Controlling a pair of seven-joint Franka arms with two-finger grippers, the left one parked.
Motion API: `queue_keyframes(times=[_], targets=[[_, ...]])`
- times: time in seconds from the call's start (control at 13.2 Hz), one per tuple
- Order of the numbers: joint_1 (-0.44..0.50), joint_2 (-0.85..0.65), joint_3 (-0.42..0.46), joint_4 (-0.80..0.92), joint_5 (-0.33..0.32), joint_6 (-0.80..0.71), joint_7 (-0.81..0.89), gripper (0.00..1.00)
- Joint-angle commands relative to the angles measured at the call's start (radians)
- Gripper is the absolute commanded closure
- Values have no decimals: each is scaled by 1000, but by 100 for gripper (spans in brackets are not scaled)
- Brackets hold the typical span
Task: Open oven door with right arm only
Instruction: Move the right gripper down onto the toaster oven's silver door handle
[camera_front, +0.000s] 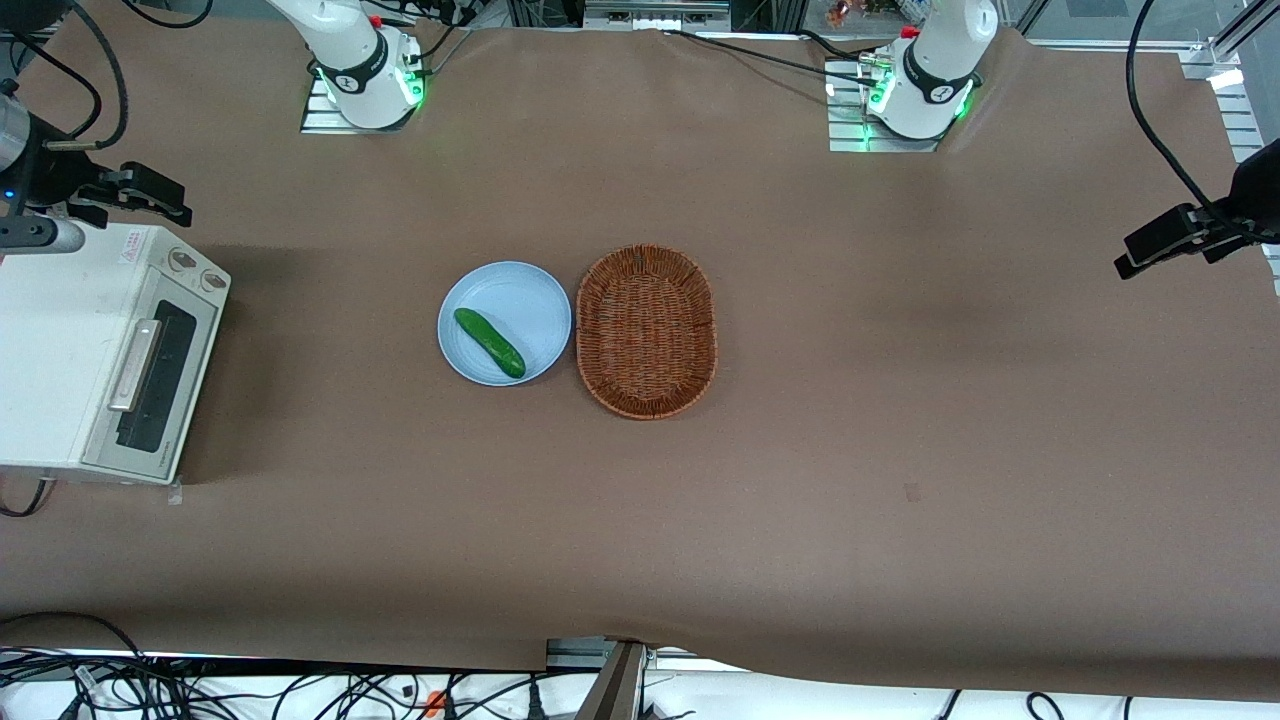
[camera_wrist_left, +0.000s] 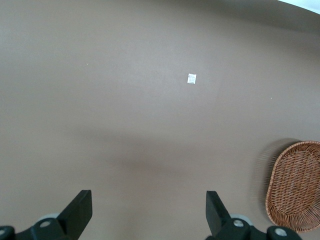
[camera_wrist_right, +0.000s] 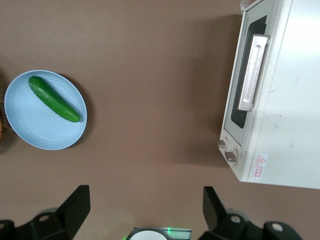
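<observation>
The cream-white toaster oven (camera_front: 60, 340) stands at the working arm's end of the table. Its oven door (camera_front: 150, 375), with dark glass and a silver bar handle (camera_front: 135, 365), is closed. The door (camera_wrist_right: 243, 107) and handle (camera_wrist_right: 252, 72) also show in the right wrist view. The right arm (camera_front: 350, 50) reaches out over the oven. My gripper (camera_front: 150, 195) hangs high above the oven's end with the two knobs (camera_front: 195, 270), apart from the door. In the right wrist view the gripper (camera_wrist_right: 146, 195) is open and empty, with bare table between its fingers (camera_wrist_right: 77, 202).
A light blue plate (camera_front: 520, 290) with a green cucumber (camera_front: 489, 342) lies mid-table, and shows in the right wrist view (camera_wrist_right: 35, 130). A brown wicker basket (camera_front: 647, 330) sits beside it, toward the parked arm. Brown cloth covers the table.
</observation>
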Motion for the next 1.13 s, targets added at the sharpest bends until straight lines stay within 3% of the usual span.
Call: queue_keyframes(times=[0.0,0.08,0.15,0.23,0.3,0.38,0.6,0.83,1.06], targets=[[10,13,11,7,-42,-61,19,0],[20,19,11,7,-78,-63,20,1],[34,33,13,5,-130,-68,21,37],[42,36,13,-4,-161,-68,21,80],[42,47,13,-7,-168,-71,21,95],[42,55,13,-7,-181,-66,21,100],[72,131,13,-28,-321,-10,82,100],[74,222,13,-59,-493,100,151,100],[77,262,11,-171,-669,263,345,100]])
